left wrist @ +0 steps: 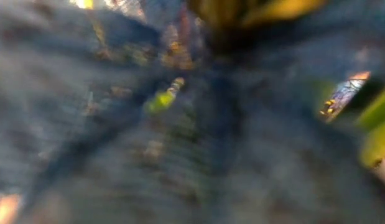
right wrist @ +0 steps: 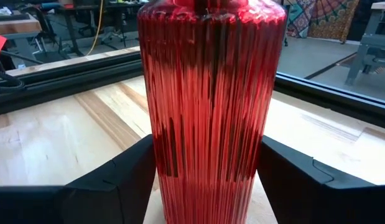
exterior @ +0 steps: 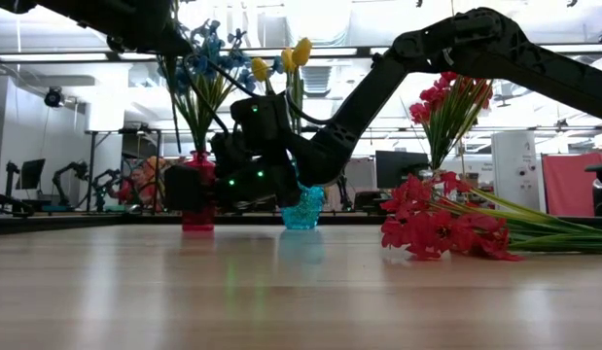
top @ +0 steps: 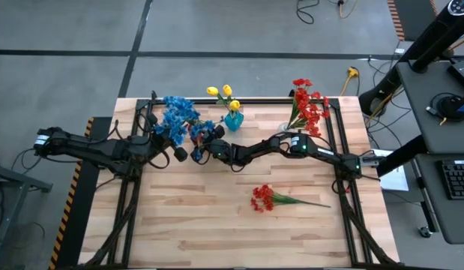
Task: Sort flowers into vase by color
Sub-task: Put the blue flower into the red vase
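A red ribbed vase (right wrist: pixel 211 112) stands upright on the table at the far left centre and holds a bunch of blue flowers (top: pixel 179 116). My right gripper (right wrist: pixel 208 177) reaches in from the right, with one finger on each side of this vase. My left gripper (top: pixel 178 152) hangs raised among the blue blooms, which fill its wrist view as a blur. One spray of red flowers (top: pixel 263 198) lies flat on the wood near the middle. Yellow flowers (top: pixel 224 92) stand in a teal vase (top: pixel 233 120). My right gripper has the red vase's lower body (right wrist: pixel 164 168) between its two fingers (right wrist: pixel 127 183), which lie against opposite sides of the ribbed wall. The fingers come in level from the table's right side. The vase stands upright with its base on the table.
More red flowers (top: pixel 308 105) stand upright at the far right. A black frame (top: pixel 127 187) runs along the table's edges. Open wood lies at the near side around the lying red spray. The low view shows the room behind, with desks and monitors.
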You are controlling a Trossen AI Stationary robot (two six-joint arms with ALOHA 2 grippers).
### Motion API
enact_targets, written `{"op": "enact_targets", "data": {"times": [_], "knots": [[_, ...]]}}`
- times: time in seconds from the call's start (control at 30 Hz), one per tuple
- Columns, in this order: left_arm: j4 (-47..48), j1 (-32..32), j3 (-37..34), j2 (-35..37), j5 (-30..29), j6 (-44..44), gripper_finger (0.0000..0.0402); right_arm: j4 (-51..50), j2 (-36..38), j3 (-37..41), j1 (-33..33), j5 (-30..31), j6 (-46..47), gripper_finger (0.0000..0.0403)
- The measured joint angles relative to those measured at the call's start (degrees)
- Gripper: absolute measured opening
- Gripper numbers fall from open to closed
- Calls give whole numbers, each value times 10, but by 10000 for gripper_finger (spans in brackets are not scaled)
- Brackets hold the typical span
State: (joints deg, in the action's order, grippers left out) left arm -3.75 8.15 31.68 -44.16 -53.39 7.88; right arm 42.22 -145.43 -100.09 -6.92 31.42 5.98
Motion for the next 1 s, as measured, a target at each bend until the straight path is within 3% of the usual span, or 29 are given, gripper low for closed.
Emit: {"op": "enact_targets", "data": {"times": [0.7, 1.0], "knots": [[-56, -19, 0, -2, 0, 23, 38, 0, 0, 0, 0, 0, -6, 245], [-90, -40, 0, -38, 23, 23, 38, 0, 0, 0, 0, 0, -13, 244]]}}
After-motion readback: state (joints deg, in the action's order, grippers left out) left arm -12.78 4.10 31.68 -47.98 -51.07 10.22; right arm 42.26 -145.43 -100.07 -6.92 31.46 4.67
